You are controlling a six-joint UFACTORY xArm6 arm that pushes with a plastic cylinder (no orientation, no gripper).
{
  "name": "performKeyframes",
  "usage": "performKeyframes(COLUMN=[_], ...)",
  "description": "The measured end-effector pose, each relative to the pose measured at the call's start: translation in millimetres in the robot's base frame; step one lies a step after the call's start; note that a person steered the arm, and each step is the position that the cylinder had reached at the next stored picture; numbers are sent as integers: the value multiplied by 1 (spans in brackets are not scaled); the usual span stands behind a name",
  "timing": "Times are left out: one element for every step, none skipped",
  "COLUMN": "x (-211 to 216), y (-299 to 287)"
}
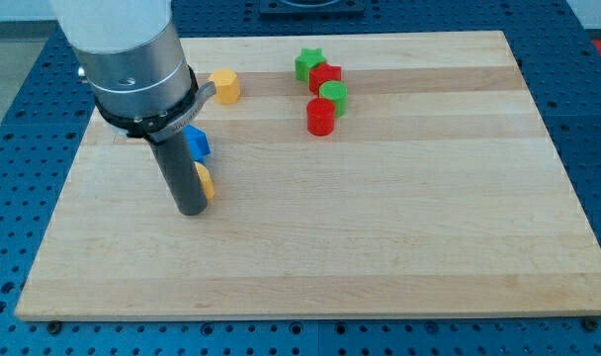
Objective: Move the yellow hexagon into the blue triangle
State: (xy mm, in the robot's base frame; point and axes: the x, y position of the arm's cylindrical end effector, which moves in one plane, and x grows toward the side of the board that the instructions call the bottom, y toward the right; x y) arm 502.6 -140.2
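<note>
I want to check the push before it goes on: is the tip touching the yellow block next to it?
Cannot tell. In the camera view my tip overlaps the left part of the yellow block, hiding its shape and any gap. The blue block sits just above.

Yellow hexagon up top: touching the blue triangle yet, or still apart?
Apart. The yellow hexagon sits toward the view's top, with bare board between it and the blue triangle. My tip is below both, beside another yellow block.
</note>
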Motion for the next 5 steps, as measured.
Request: performKeyframes(x=[12,5,-29,-59,-93], y=[18,54,62,62,62])
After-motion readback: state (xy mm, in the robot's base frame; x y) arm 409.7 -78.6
